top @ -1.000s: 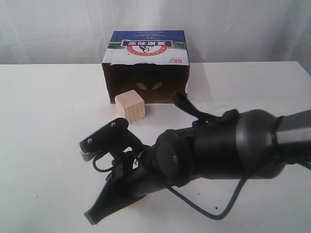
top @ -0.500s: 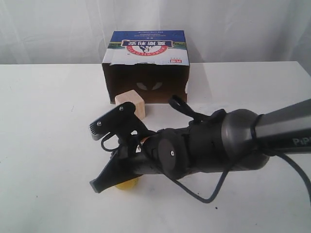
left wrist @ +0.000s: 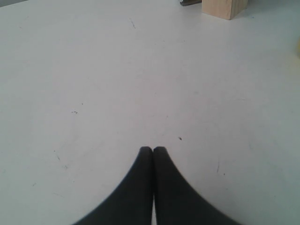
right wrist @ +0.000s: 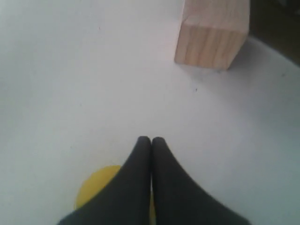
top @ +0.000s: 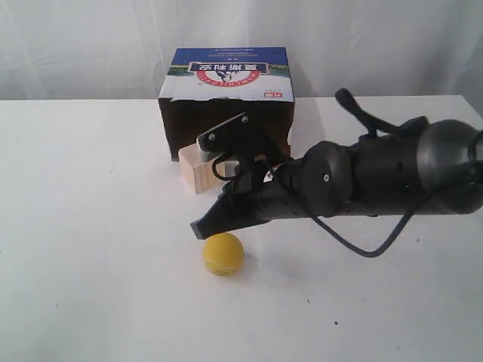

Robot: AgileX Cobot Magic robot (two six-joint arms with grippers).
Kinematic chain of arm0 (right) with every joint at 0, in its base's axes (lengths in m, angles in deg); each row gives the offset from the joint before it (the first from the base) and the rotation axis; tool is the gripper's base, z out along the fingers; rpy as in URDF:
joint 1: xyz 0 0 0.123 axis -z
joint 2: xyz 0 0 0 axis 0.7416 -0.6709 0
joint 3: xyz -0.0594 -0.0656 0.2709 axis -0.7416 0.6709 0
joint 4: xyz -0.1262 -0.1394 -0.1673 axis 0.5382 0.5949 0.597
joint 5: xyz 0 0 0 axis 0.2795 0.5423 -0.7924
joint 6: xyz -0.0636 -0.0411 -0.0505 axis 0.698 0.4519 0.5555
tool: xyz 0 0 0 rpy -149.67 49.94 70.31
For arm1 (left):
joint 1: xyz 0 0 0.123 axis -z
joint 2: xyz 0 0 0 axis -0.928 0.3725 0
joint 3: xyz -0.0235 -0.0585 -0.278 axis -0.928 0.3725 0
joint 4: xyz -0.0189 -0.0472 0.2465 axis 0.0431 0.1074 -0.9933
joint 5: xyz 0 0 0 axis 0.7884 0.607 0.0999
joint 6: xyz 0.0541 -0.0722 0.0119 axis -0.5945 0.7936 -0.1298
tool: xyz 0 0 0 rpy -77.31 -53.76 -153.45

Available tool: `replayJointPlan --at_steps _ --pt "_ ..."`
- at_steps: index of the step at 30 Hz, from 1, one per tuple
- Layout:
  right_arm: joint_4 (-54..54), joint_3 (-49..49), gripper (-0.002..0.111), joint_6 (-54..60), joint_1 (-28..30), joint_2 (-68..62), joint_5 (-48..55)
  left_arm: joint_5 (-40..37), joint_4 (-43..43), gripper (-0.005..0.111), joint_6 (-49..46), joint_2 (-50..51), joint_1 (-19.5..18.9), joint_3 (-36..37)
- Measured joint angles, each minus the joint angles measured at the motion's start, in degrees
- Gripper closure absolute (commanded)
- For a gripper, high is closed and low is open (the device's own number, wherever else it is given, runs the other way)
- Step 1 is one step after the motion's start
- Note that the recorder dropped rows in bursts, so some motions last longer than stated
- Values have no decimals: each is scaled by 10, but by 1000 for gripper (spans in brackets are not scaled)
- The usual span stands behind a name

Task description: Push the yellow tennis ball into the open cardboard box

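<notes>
My right arm reaches in from the right across a white desk (top: 90,226). My right fingers (top: 204,225) are clenched flat together with nothing between them, as the right wrist view shows (right wrist: 143,154).

A second ago this arm lay low and near the camera, covering the yellow tennis ball (top: 223,253) almost completely. Half a second ago a sliver of yellow showed under the fingertips. Now the arm has swung towards the open cardboard box (top: 226,72), and the ball lies in plain sight on the desk. It has come nearer the box than where it first peeked out. It is still outside the box and apart from it.

In the right wrist view the ball (right wrist: 96,190) sits partly hidden beneath my fingers, with the pale wooden cube (right wrist: 213,35) ahead. I cannot tell whether the fingers touch the ball.

The cube (top: 195,172) stands just in front of the left part of the box's dark opening, between ball and box.

I judge the push only part done. My fingertips seem to have passed over the ball, so they likely need to drop behind it again and steer it right of the cube.

My left fingers (left wrist: 145,161) are also pressed together, empty, over bare desk, with the cube (left wrist: 224,6) far ahead.
</notes>
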Motion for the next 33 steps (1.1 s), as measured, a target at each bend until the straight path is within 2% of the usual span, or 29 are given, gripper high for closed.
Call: replayJointPlan --at_steps 8,13,16,20,30,33 --pt "1 2 108 15 0 9 1 0 0 107 0 0 0 0" --pt "1 3 108 16 2 -41 -95 0 0 107 0 0 0 0" --pt "1 3 108 17 36 -83 -149 0 0 107 0 0 0 0" --pt "-1 0 108 0 77 -96 -112 0 0 107 0 0 0 0" --pt "-1 0 108 1 78 -73 -115 0 0 107 0 0 0 0" --pt "-1 1 108 1 78 -4 -124 0 0 107 0 0 0 0"
